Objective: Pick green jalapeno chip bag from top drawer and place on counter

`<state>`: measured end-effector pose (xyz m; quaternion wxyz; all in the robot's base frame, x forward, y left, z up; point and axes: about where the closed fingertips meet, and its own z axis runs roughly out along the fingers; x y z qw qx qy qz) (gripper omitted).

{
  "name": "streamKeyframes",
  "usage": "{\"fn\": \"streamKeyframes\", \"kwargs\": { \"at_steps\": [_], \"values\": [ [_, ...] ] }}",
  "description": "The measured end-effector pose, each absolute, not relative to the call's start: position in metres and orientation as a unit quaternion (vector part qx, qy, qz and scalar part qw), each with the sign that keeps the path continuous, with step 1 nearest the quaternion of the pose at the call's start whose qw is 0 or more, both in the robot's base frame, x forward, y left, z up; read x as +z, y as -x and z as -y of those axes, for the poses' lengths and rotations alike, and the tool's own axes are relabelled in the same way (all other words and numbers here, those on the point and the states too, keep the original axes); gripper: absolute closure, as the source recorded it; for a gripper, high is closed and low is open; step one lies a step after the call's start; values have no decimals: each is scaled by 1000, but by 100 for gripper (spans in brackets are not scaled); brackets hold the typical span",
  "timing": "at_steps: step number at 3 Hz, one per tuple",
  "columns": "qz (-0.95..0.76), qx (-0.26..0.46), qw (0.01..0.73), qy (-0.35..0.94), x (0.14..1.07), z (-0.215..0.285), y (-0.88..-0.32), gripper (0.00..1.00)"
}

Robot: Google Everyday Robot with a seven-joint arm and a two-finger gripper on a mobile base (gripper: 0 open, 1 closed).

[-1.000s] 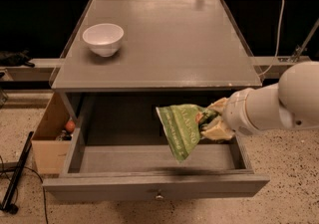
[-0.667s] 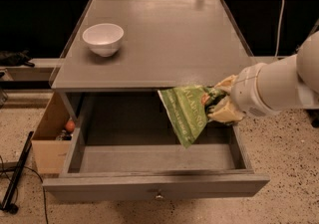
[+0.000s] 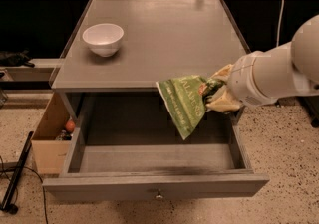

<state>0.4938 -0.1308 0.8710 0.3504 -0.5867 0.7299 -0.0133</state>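
The green jalapeno chip bag (image 3: 184, 102) hangs in the air over the open top drawer (image 3: 154, 161), its upper edge level with the front edge of the counter (image 3: 159, 34). My gripper (image 3: 215, 92) comes in from the right and is shut on the bag's right end, with the white arm behind it. The drawer is pulled out, its small metal knob (image 3: 158, 196) at the middle of the front. The inside of the drawer shows nothing else.
A white bowl (image 3: 102, 39) stands on the counter's left side. A brown cardboard box (image 3: 52, 136) with small items sits on the floor left of the cabinet. A black pole (image 3: 17, 175) leans at the lower left. Speckled floor lies to the right.
My gripper has lifted the bag up out of the drawer, from inside it to the height of the counter's front edge, and slightly to the right.
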Motion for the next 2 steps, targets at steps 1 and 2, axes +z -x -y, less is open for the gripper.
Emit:
{"fn": "streamKeyframes", "kwargs": {
  "at_steps": [1,2],
  "values": [
    [-715,-39,346,606,893,123,-535,100],
    [-704,-45,328,629,899,122,-581,100]
  ]
}}
